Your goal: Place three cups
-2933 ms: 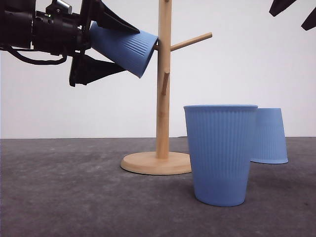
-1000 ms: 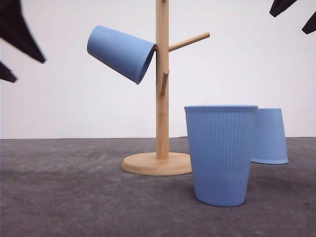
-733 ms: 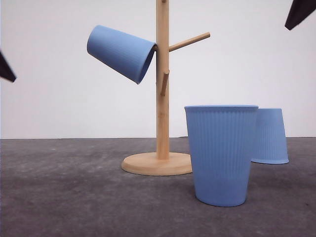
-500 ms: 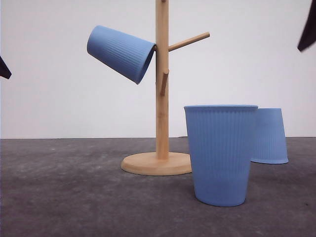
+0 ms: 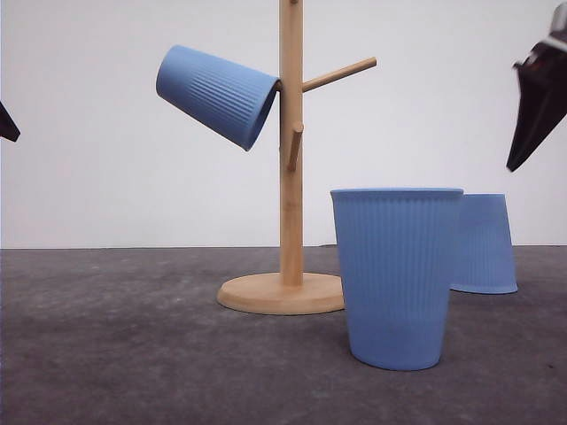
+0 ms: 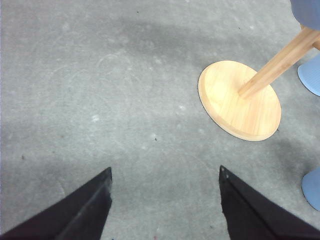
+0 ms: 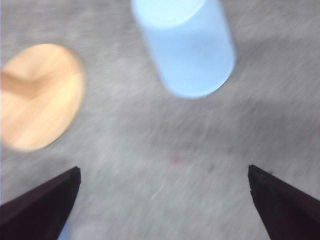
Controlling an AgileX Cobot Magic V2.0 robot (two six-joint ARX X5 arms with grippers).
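- The left gripper has let go of the hung cup, which now hangs on the wooden rack by itself.
- That gripper has drawn away toward the left edge of the front view, where just a dark tip remains; its fingers are spread wide over bare bench.
- The right gripper has come lower at the right edge, above the far cup.
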